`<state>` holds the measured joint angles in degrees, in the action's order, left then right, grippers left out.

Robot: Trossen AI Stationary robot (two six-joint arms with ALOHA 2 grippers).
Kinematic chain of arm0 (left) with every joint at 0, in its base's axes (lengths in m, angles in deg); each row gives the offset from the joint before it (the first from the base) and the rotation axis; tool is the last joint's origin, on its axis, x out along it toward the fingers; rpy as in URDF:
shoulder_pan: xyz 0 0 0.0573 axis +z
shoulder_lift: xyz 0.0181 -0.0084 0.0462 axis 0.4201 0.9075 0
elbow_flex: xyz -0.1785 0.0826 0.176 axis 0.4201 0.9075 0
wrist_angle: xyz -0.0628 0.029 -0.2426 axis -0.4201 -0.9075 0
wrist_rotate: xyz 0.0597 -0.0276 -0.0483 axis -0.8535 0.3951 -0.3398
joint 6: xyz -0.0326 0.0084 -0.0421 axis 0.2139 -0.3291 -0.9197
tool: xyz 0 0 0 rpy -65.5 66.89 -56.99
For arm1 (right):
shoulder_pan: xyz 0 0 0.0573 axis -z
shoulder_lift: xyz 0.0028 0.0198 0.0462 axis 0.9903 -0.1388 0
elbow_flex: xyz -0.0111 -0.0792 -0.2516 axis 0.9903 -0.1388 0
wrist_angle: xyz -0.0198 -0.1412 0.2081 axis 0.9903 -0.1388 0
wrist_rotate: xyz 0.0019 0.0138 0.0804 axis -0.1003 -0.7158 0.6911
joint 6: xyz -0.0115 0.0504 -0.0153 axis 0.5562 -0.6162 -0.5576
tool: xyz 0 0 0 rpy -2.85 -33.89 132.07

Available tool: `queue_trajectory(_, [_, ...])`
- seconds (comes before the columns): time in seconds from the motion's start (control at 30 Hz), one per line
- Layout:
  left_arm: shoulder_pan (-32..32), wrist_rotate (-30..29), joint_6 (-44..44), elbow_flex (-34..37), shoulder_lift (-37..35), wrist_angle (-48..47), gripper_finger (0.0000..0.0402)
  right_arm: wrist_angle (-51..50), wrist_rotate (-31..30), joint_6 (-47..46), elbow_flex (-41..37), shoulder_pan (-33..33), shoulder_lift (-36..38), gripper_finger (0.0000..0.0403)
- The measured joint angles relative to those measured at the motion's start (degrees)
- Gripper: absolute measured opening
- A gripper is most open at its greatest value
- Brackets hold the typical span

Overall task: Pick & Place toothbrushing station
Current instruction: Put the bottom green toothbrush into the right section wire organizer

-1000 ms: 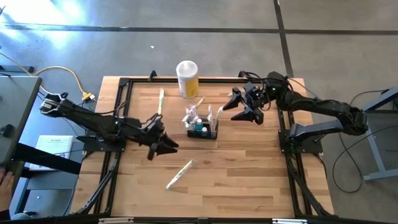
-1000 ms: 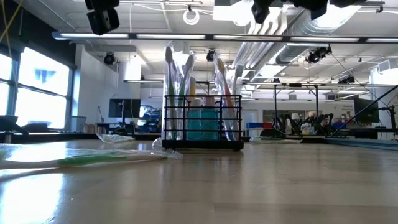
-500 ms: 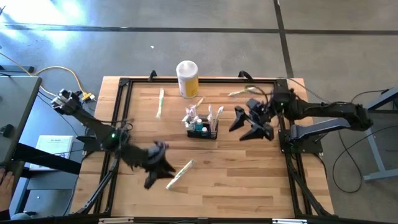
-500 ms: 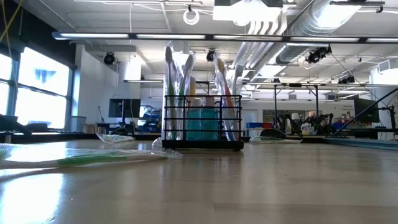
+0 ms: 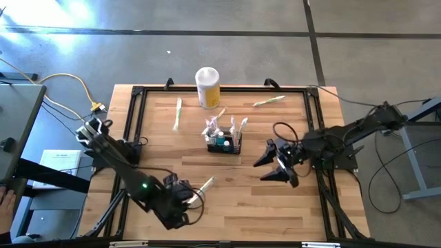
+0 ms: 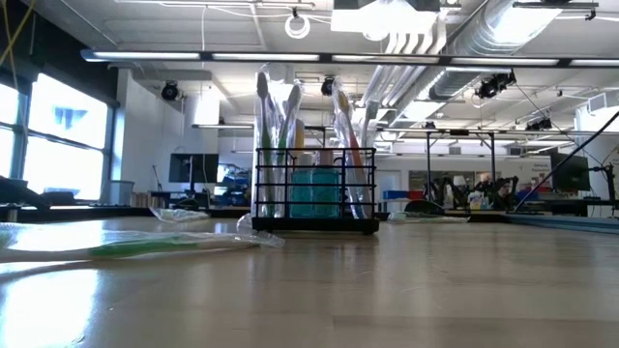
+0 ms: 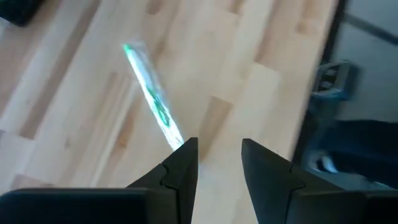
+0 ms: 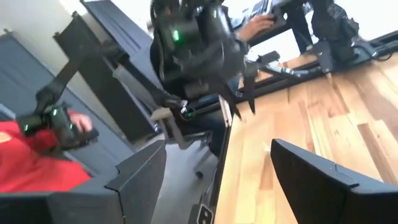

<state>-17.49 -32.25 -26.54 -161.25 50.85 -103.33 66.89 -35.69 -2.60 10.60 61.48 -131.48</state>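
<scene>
**Reaching for a loose brush beside the caddy**

Hovering well above the table at the lower left of the high view, the left gripper sits at the near end of a wrapped brush lying flat on the table. Left wrist view: fingers stand partly apart w/ nothing between them; the brush's end lies just ahead of one tip, not yet in the gap. Right gripper, lower right of the caddy, jaws wide apart, empty, waits. The caddy, a black mesh basket, stands upright at centre frame, already holding several brushes and a teal item; canister behind it, upper centre.

Doing it well (judgement): shift sideways so the brush runs between the fingers, not under one; come down square; close gently, since the wrapper looks slippery.

Views compared: high view shows two more brushes, and, toward the top of the table, plus both arms. Low view shows no arm, but gives the caddy side-on w/ brushes standing upright. Right wrist view shows a person's hand in the room beyond.
</scene>
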Motion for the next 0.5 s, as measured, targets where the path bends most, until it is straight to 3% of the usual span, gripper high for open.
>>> queue_trajectory(0.13, [1.15, -2.17, -1.23, -0.07, 5.03, -0.02, 0.0119, 0.07, -7.50, -0.31, 0.02, -4.65, -0.52, 0.0282])
queue_trajectory(0.27, [2.92, -0.07, -9.66, -0.09, 8.51, -0.06, 0.0120, 0.35, -11.08, -4.19, 0.04, -7.78, -1.15, 0.0282])
queue_trajectory(0.4, [6.23, 9.05, -16.28, -0.07, 10.06, -0.16, 0.0120, -0.10, -11.66, -5.13, 0.02, -10.87, -1.45, 0.0282])
queue_trajectory(0.5, [8.82, 15.12, -15.11, -0.07, 10.65, -0.12, 0.0120, 0.30, -11.44, -5.81, 0.04, -12.06, -2.02, 0.0282])
